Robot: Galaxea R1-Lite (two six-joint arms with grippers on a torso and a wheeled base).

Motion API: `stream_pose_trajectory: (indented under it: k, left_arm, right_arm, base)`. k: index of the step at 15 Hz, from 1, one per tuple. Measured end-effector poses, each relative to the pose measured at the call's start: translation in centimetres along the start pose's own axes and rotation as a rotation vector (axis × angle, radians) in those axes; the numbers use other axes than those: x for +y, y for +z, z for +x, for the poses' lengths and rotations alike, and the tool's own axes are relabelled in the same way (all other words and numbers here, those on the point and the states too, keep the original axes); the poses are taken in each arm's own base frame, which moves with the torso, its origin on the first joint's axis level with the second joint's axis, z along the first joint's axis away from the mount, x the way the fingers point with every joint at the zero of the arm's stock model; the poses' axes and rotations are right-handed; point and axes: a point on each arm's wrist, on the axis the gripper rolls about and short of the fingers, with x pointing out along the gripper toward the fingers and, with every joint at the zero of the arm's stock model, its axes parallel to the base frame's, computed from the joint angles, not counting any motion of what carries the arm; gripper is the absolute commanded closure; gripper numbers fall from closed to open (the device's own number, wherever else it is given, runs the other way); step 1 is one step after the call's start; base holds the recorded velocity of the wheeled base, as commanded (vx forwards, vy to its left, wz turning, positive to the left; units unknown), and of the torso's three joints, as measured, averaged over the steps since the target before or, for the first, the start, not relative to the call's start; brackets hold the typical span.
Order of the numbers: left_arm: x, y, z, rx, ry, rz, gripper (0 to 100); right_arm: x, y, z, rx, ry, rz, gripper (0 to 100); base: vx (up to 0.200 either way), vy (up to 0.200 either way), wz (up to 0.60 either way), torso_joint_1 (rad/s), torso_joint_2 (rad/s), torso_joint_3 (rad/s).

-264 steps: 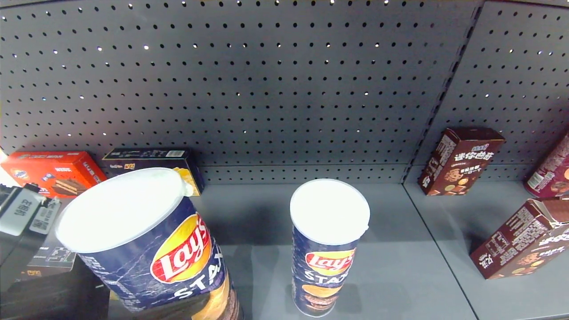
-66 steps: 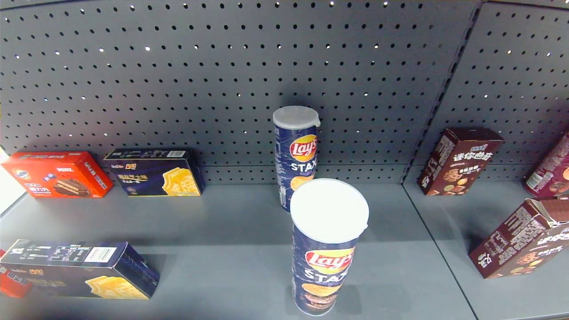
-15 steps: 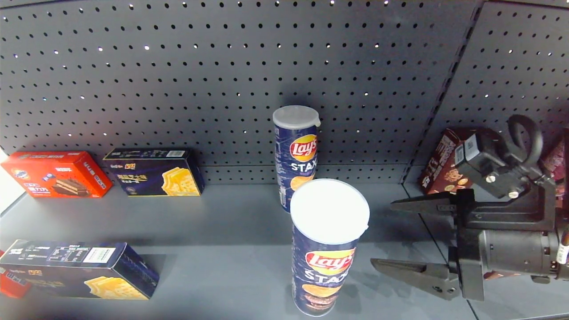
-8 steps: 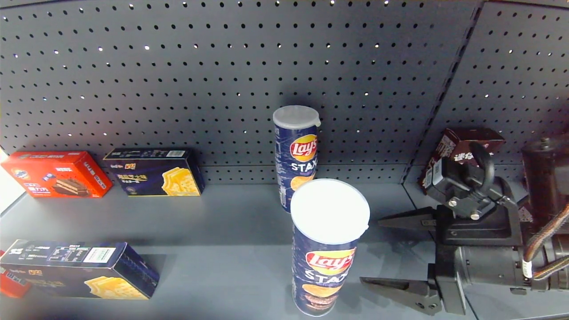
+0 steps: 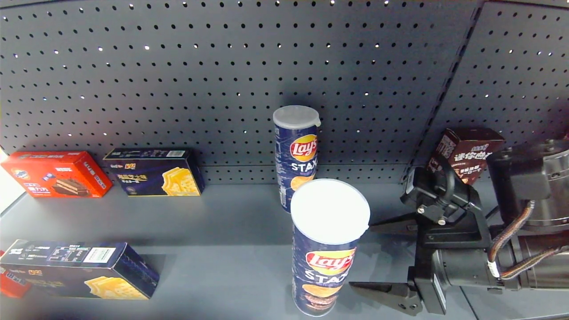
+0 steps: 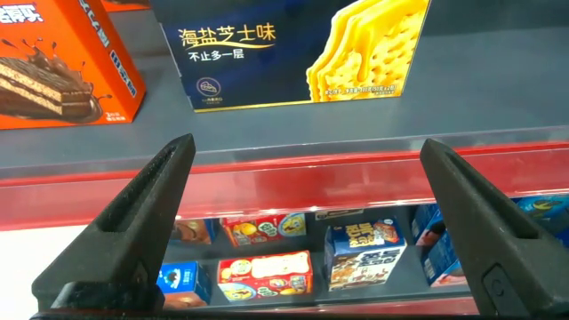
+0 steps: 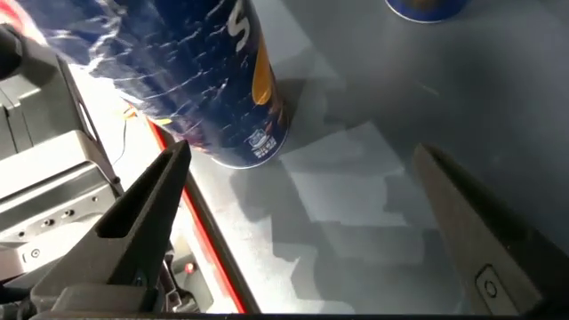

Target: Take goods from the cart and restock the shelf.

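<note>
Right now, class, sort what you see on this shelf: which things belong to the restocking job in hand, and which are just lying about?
Job in hand: front chip can; rear chip can; right tool, open beside the front can; shelf.
Lying about: red box; rear cracker box; front cracker box; brown box.

A red box [image 5: 55, 173] and a navy cracker box [image 5: 155, 172] are being displayed side by side at middle left, a second navy box [image 5: 80, 269] lower left, a brown box [image 5: 471, 149] right.

Bare shelf [image 5: 231, 231] left of front can [image 5: 326, 253]
</note>
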Motion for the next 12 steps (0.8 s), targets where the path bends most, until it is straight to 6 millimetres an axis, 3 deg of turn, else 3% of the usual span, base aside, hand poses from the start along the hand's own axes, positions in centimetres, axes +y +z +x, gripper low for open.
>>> stream_pose_trajectory:
  k: [12]
  left_arm:
    - [0.0,0.0,0.0,0.0,0.001,0.0,0]
  right_arm:
    - [-0.3,-0.6,1.6,0.048,0.012,0.004,0]
  base:
    - [0.0,0.0,0.0,0.0,0.0,0.0]
